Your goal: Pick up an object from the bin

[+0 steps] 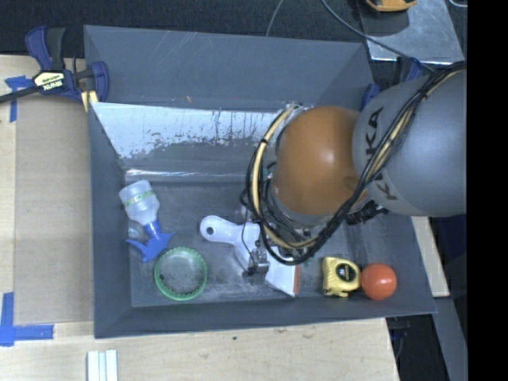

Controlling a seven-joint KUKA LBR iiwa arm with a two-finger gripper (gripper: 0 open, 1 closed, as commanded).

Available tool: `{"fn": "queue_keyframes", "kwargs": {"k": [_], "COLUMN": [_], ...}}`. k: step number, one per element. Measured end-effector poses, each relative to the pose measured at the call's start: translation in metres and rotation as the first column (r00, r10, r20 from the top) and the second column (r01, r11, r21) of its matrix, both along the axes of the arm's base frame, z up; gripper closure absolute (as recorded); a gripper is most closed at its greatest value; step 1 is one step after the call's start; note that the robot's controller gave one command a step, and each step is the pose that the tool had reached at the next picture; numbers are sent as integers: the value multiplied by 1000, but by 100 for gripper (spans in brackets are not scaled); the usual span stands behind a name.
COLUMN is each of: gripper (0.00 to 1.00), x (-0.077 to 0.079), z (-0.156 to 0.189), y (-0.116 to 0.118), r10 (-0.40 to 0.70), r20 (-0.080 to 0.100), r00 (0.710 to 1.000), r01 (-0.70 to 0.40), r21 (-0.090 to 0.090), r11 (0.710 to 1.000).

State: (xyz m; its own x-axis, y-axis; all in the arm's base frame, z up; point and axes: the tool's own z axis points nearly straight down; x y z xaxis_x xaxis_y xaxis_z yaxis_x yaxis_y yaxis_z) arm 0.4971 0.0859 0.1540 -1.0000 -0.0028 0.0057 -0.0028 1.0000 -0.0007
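1. Grey metal forms the bin point(198, 62), whose floor carries a few loose things spread along the near side.
2. The arm point(421, 149) comes in from the right, and its rounded orange cover point(313, 161) sits over the middle right of the floor, with black and yellow cables point(262, 173) looped round it.
3. Below the cover, the pincer point(255, 267) is low near the bin's floor, towards the front wall.
4. I cannot tell how far the pincer is open, nor whether it has hold of anything. The cover and cables hide most of it.
5. A white plastic piece point(221, 230) with a rounded, holed left end lies just left of the pincer. Its right end runs in under the pincer.
6. A flat white piece with a reddish edge point(282, 279) lies just right of the pincer, tilted.
7. Further right, a yellow tape measure point(340, 277) lies just beside an orange ball point(379, 282), near the front right corner.
8. Left of the white plastic piece lies a green ring point(181, 274) with a clear centre.
9. Above the ring, a blue plastic piece point(148, 244) sits against a clear bottle point(139, 201), well apart from the pincer.
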Motion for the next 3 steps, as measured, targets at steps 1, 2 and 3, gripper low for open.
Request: {"fn": "queue_keyframes", "kwargs": {"k": [1, 2, 3], "gripper": [0, 100, 100], "x": [99, 97, 114], "z": [-48, -46, 70], "y": [-17, -16, -14], "r10": [-48, -47, -33], "r20": [5, 4, 17], "r00": [999, 999, 999], "r01": [48, 47, 33], "r21": [-1, 0, 2], "r11": [999, 999, 999]}}
